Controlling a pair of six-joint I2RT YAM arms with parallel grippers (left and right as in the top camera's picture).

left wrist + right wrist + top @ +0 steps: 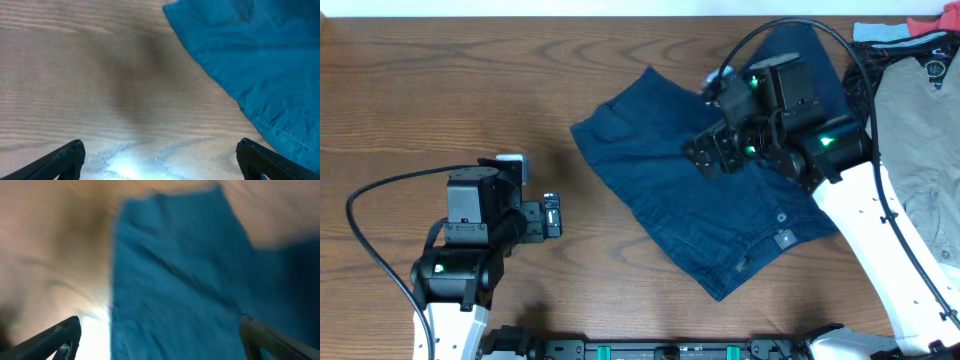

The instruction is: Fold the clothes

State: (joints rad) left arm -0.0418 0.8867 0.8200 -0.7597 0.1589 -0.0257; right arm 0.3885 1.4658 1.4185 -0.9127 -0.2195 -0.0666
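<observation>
The navy-blue shorts [670, 170] lie spread on the wooden table right of centre, waistband and button toward the front right, legs toward the back and left. My right gripper [705, 155] hovers over the middle of the shorts, open and empty; its blurred wrist view shows blue cloth [180, 280] between the wide-apart fingers [160, 337]. My left gripper [552, 215] is open and empty over bare wood, left of the shorts. Its wrist view shows the fingers [160, 160] apart and a shorts leg [250, 60] at the upper right.
A beige-khaki garment [920, 150] lies at the right edge, with other coloured clothing [900, 30] behind it at the back right. Black cables loop from both arms. Bare wooden table [440, 90] stretches across the left half.
</observation>
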